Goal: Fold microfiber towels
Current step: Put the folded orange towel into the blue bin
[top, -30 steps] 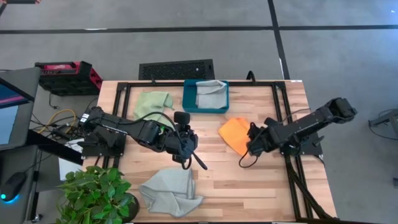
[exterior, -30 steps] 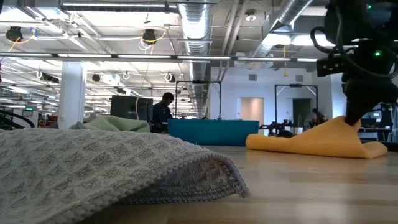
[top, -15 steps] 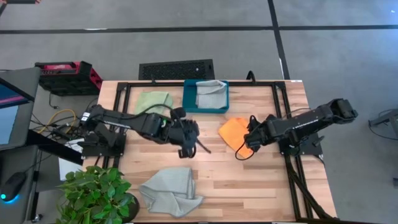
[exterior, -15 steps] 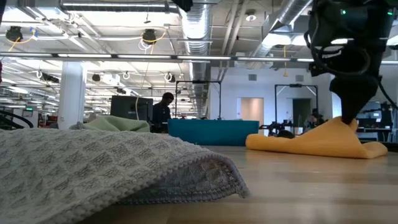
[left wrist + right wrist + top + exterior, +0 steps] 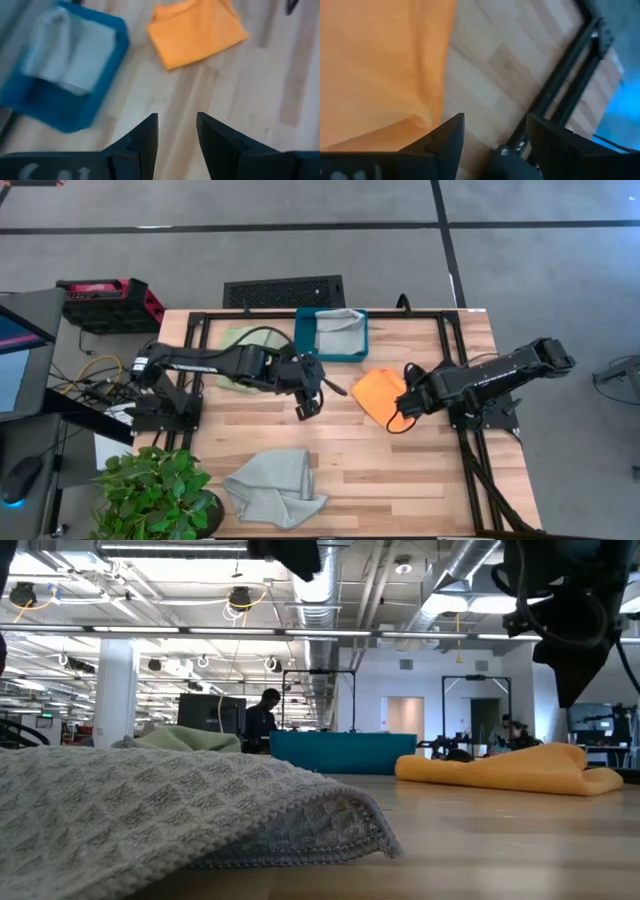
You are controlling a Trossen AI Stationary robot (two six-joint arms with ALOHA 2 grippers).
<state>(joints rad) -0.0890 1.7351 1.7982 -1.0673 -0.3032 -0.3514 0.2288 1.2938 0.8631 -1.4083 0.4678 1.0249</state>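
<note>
The orange towel (image 5: pixel 377 393) lies folded on the table's right half, resting flat on the wood (image 5: pixel 520 770). My right gripper (image 5: pixel 495 122) hovers open just above its near right corner (image 5: pixel 401 418), touching nothing. My left gripper (image 5: pixel 177 122) stands open over bare wood at mid-table (image 5: pixel 306 407), to the left of the orange towel (image 5: pixel 197 30). A pale grey towel (image 5: pixel 272 488) lies crumpled by the near edge. The light green towel (image 5: pixel 238 343) lies at the far left, partly under my left arm. Another grey towel (image 5: pixel 340 321) lies in the teal tray (image 5: pixel 304 340).
The teal tray (image 5: pixel 60 100) stands at the far edge, middle. A black frame (image 5: pixel 455 360) runs around the table's rim. A potted plant (image 5: pixel 155 490) stands at the near left corner. Bare wood lies between the grey and orange towels.
My right gripper has opened, let go of the orange towel and risen clear; the towel's lifted part has dropped flat. My left gripper has swung toward the table's far edge and the tray, rolling about its own axis.
</note>
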